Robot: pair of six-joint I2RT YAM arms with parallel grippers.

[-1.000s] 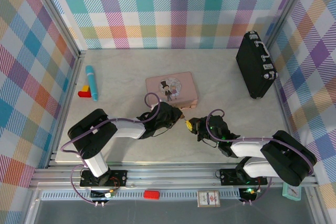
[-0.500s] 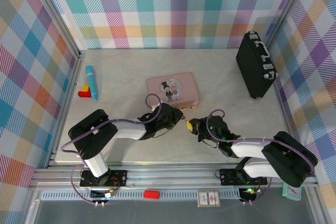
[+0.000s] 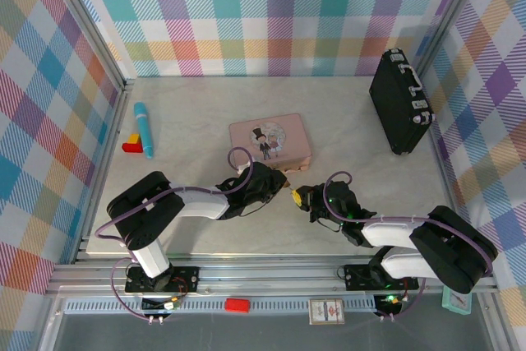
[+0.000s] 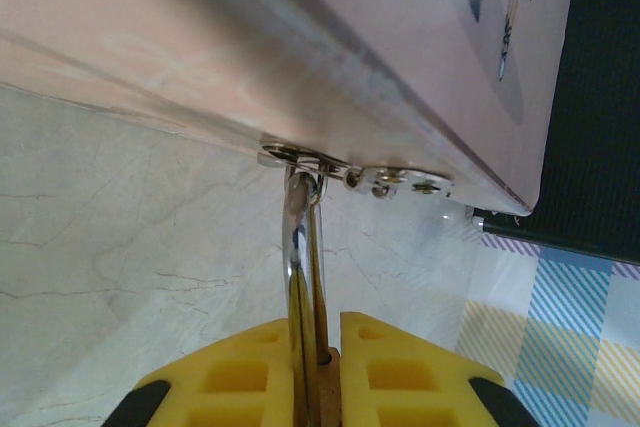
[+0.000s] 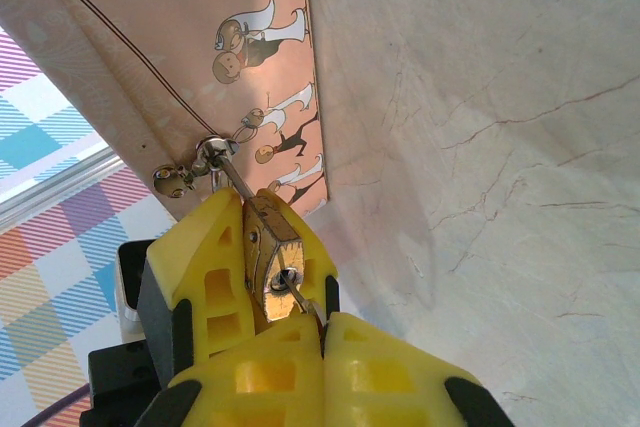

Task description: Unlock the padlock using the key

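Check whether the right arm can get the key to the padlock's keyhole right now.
Likely yes. The left gripper holds the padlock keyhole-end toward the right gripper, nothing sits between them, and the key looks to have its tip at the keyhole.

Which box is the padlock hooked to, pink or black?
The pink tin: the padlock is hooked by its shackle through that tin's clasp. The black case stands apart, far right.
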